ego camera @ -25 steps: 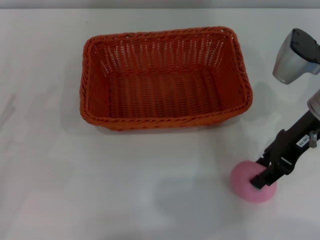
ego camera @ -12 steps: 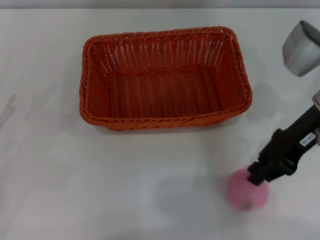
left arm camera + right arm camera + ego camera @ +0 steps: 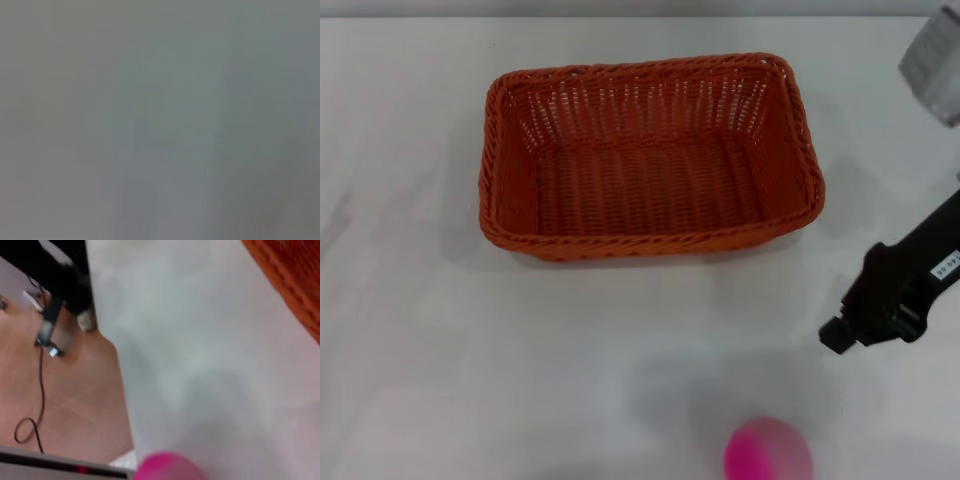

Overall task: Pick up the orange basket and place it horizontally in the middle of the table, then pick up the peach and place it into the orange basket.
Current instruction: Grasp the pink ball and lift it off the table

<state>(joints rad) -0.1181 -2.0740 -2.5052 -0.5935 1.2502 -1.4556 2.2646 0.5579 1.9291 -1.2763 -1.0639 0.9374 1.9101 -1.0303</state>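
My right gripper [image 3: 837, 336] is matt black, hard-looking plastic, carrying a small white paper label, with a smooth silvery-grey shell farther up the arm. Beyond my jaws the orange basket [image 3: 650, 155] is woven wicker-style strands, ribbed and rough, with a braided rim. Near my jaws the peach [image 3: 768, 452] looks smooth, matt pink. The table [image 3: 520, 360] under everything is smooth white, faintly glossy. The floor [image 3: 60, 395] past its edge looks like smooth pinkish-tan tiles.

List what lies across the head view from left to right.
Basket → peach → right end effector. All are over the white table; the peach lies apart from the end effector, near the table's front edge.
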